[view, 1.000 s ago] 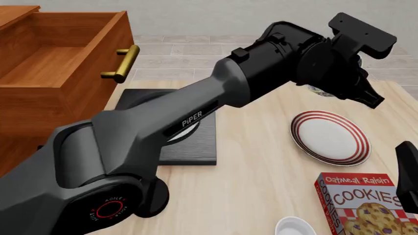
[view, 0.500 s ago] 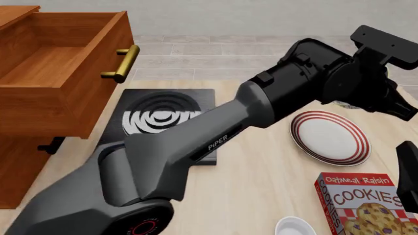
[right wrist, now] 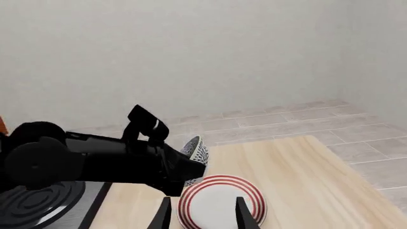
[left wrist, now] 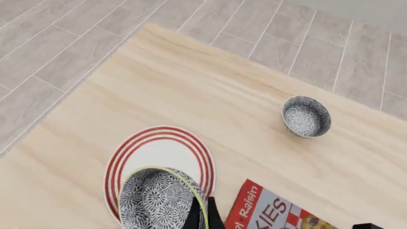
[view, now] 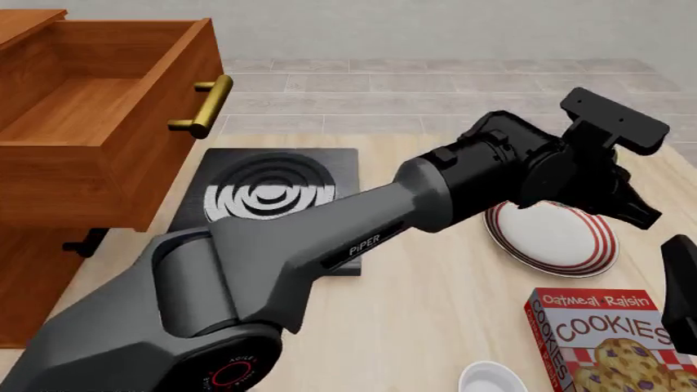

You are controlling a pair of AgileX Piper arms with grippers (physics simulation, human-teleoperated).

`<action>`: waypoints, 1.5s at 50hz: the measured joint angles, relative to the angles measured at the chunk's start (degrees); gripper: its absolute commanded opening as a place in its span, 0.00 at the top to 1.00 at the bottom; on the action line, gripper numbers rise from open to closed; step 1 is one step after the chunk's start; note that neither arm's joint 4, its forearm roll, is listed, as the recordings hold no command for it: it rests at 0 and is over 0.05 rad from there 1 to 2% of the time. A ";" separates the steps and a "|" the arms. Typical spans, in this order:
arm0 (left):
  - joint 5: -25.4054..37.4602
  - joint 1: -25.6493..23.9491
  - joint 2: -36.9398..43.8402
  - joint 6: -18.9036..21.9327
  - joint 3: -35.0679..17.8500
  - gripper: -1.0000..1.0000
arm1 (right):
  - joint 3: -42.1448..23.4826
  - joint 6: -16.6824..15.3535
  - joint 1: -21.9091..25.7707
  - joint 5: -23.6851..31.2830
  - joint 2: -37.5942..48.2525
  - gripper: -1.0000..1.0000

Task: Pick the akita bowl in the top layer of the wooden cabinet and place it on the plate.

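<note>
In the left wrist view my left gripper (left wrist: 202, 217) is shut on the rim of the akita bowl (left wrist: 156, 200), whose black-and-white patterned side shows. The bowl hangs tilted over the near part of the red-ringed white plate (left wrist: 162, 150). The right wrist view shows the same bowl (right wrist: 196, 150) held above the plate (right wrist: 219, 200). From the front, the left arm crosses the table and its gripper (view: 641, 211) is over the plate (view: 566, 241), hiding the bowl. The wooden cabinet's top layer (view: 98, 122) stands open. My right gripper (right wrist: 203, 214) is open, holding nothing.
A second patterned bowl (left wrist: 306, 116) sits on the table on the near side of the plate. A cookie box (view: 610, 339) lies near the front right, with this grey speckled bowl (view: 490, 380) beside it. The black stove (view: 273, 196) lies next to the cabinet. The right arm (view: 681, 286) is at the right edge.
The left arm swung right from over the stove, then dropped lower over the plate, still carrying the bowl. The right arm stayed put.
</note>
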 measured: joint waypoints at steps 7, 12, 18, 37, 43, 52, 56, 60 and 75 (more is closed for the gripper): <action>-1.28 0.45 0.61 0.26 1.31 1.00 | 0.08 0.28 0.01 -0.10 0.00 0.00; -1.55 0.81 1.70 0.57 1.05 1.00 | 0.12 0.45 0.03 -0.14 0.00 0.00; -1.46 1.20 3.15 1.05 0.20 1.00 | 0.17 0.69 0.03 -0.19 0.00 0.00; 0.37 1.97 8.80 2.76 -5.49 1.00 | 0.29 1.57 -0.22 -0.15 0.00 0.00; 1.09 2.24 10.89 3.29 -7.72 1.00 | 0.27 1.78 -0.18 -0.13 0.00 0.00; 2.66 2.46 14.00 3.83 -11.68 1.00 | 0.28 2.06 -0.15 -0.11 0.00 0.00; 3.24 2.60 15.16 3.95 -13.19 1.00 | 0.26 2.15 -0.12 -0.09 0.00 0.00; 3.93 2.68 16.35 4.04 -14.81 1.00 | 0.24 2.24 -0.09 -0.07 0.00 0.00; 6.08 2.76 20.25 4.45 -20.09 1.00 | 0.30 2.38 0.02 -0.04 0.00 0.00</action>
